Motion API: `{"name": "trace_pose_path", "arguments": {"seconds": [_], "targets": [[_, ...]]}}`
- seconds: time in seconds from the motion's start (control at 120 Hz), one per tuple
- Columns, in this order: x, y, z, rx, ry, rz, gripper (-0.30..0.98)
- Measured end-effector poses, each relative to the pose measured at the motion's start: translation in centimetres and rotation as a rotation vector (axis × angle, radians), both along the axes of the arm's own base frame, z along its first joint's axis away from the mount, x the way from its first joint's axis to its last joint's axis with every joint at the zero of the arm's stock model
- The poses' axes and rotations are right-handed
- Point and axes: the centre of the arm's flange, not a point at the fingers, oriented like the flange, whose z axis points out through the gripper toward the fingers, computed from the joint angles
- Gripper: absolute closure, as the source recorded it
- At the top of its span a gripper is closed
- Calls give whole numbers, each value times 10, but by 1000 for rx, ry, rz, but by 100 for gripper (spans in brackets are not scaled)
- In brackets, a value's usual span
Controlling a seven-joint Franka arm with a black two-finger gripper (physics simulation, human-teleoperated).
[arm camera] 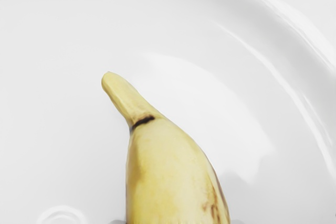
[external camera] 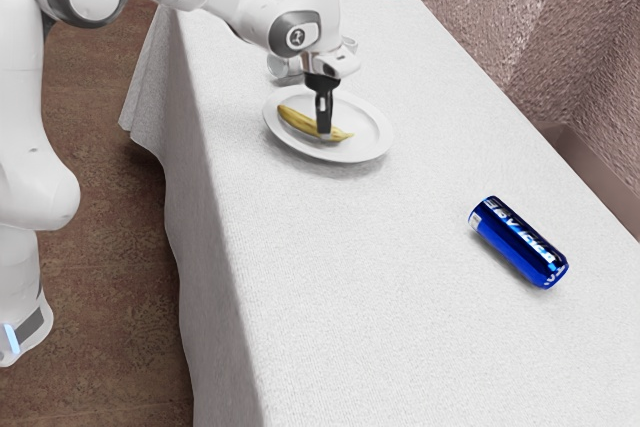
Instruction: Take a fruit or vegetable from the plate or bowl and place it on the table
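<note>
Banana [external camera: 297, 120] on the white plate [external camera: 365, 134], up in the upper middle of the exterior view: that's where the job stands. The robot's black gripper [external camera: 324, 134] has its tip right down at the fruit, toward the end nearer the exterior view's right. From where I'm standing, I can't tell whether the claw is clamped on it or merely around it. A blue drink can [external camera: 518, 242] lies on its side on the table [external camera: 345, 287], lower right in the frame, well apart from the plate.

Through the wrist view, the banana's thick part runs in under the gripper, and its narrow end [arm camera: 118, 90] points out over the plate's bare white surface.

So I'd say the reaching is done, and a sure grip isn't shown. Left to do: lift the banana clear of the rim, carry it off the plate, set it on the cloth and let go.
</note>
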Motion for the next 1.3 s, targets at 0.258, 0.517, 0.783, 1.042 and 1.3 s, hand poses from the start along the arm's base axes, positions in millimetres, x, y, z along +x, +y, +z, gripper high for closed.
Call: {"name": "trace_pose_path", "arguments": {"seconds": [0.258, 0.517, 0.783, 1.042, 1.3], "targets": [[12, -3, 53, 41, -77, 20, 55], [51, -114, 173, 90, -261, -140, 52], [57, -248, 207, 77, -314, -324, 51], [53, -285, 132, 42, -169, -382, 51], [44, -303, 87, 25, -95, -401, 53]]}}
